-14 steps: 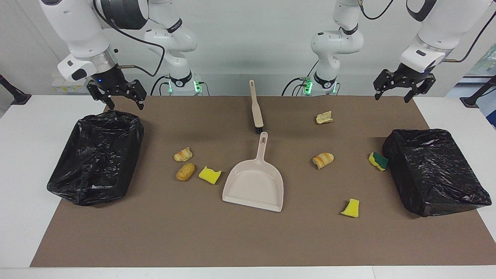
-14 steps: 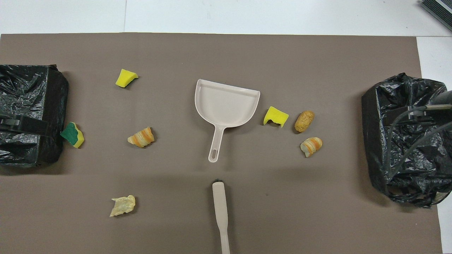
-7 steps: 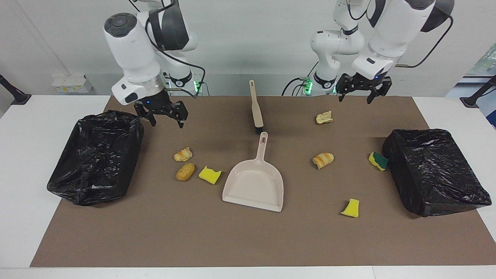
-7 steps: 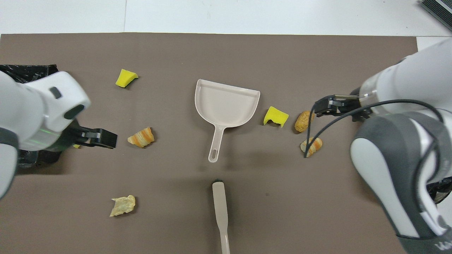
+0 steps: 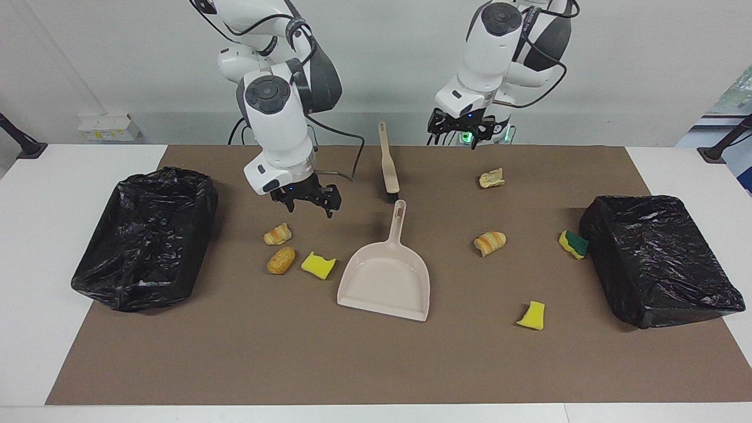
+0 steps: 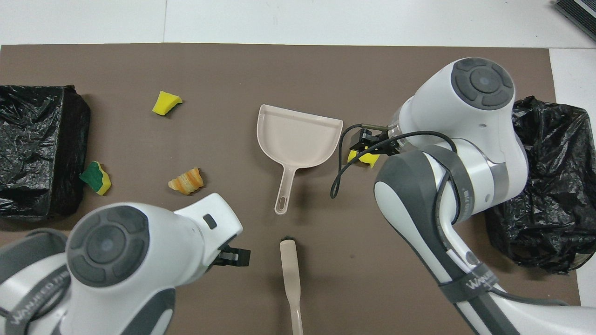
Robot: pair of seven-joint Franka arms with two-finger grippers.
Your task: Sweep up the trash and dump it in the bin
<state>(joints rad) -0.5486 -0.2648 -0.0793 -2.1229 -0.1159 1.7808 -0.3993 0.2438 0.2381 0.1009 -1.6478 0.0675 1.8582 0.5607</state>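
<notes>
the left gripper (image 5: 460, 128) hangs high over the robots' edge of the brown mat (image 5: 376, 364), close to the brush (image 5: 388, 160), fingers spread wide and holding nothing. the brush lies handle toward the robots, bristles just short of the dustpan (image 5: 388, 276) handle. the right gripper (image 5: 306, 202) is up in the air too, jaws wide apart and empty, over the mat above the yellow sponge chunk beside the dustpan.

now the trash, working outward. nearest the robots is a pale crumpled scrap (image 5: 492, 177), toward the left arm's end. next a striped pastry piece, and level with it past the dustpan handle a second striped roll (image 5: 489, 242). a sponge chunk with a dark green side (image 5: 573, 244) sits just beside the black-bagged bin (image 5: 658, 258) at the left arm's end. a little farther out, a golden bread lump (image 5: 281, 259) and that yellow sponge chunk (image 5: 318, 265) lie close together beside the dustpan's pan. farthest of all, a lone yellow sponge piece (image 5: 531, 315) lies well apart from the rest.

the second bagged bin (image 5: 147, 235) stands at the right arm's end, open side up. all seven scraps lie on the mat, none in the pan, none in a bin.
</notes>
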